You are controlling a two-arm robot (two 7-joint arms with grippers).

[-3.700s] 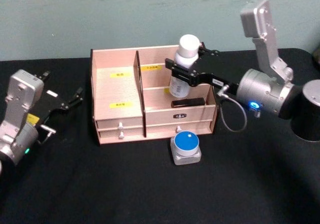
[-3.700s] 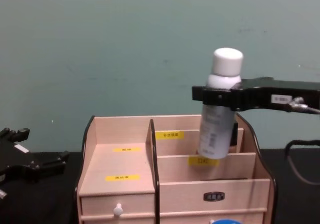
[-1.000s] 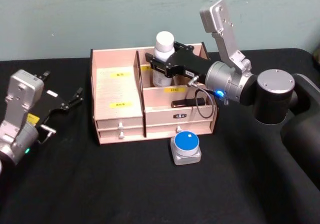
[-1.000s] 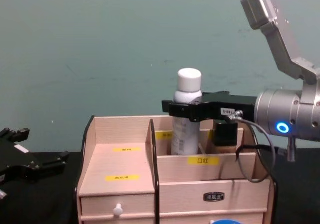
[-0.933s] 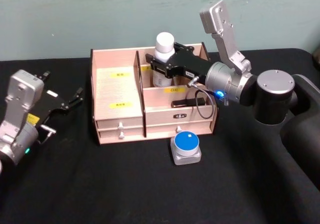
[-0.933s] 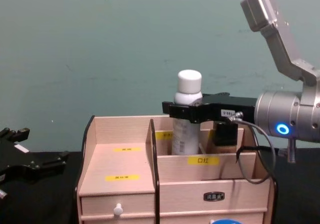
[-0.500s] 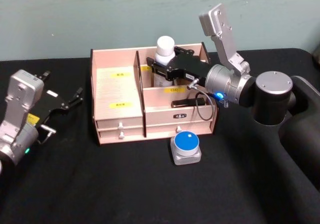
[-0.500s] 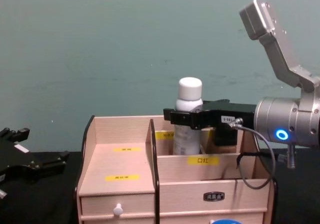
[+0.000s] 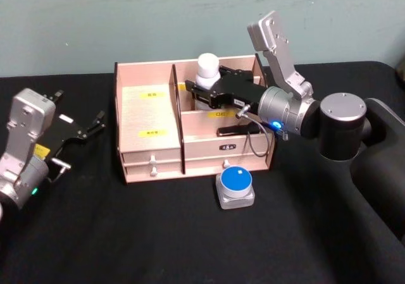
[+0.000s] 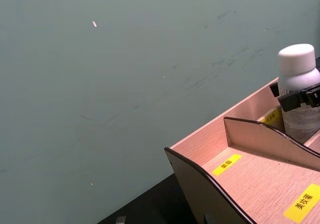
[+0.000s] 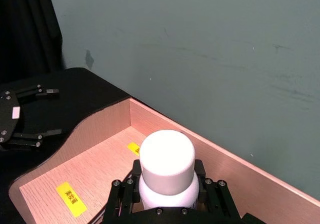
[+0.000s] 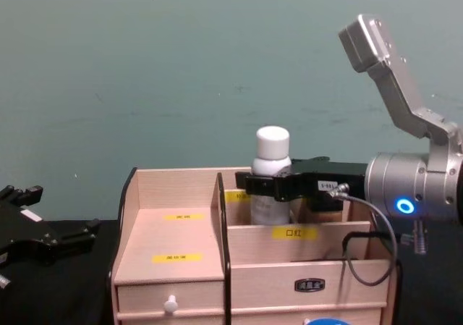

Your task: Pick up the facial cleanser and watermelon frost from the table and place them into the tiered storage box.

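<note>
**Bottle held in the rear compartment, jar on the table**

One watermelon frost (image 9: 235, 186) and one tiered storage box (image 9: 152, 152) stand on the black table (image 9: 158, 240). The right gripper (image 9: 201, 92) reaches over the box from its right side, its fingers clamped on the facial cleanser's upper body below the white shoulder. The bottle stands upright in the rear right compartment; whether its base rests on the floor there cannot be told. The jar, blue lid up, sits on the table just in front of the box's right half, apart from it. The left gripper (image 9: 81, 137) lies at the table's left, well apart from the box, fingers spread and holding nothing.

The head view counts four yellow labels and three white drawer knobs. The left wrist view lets the label 美妆蛋 be read, and the chest view 口红. The dark plate (image 12: 309, 284) below it is too small to read. The head view alone shows a slim dark object (image 9: 237, 131) lying in the front right compartment.
</note>
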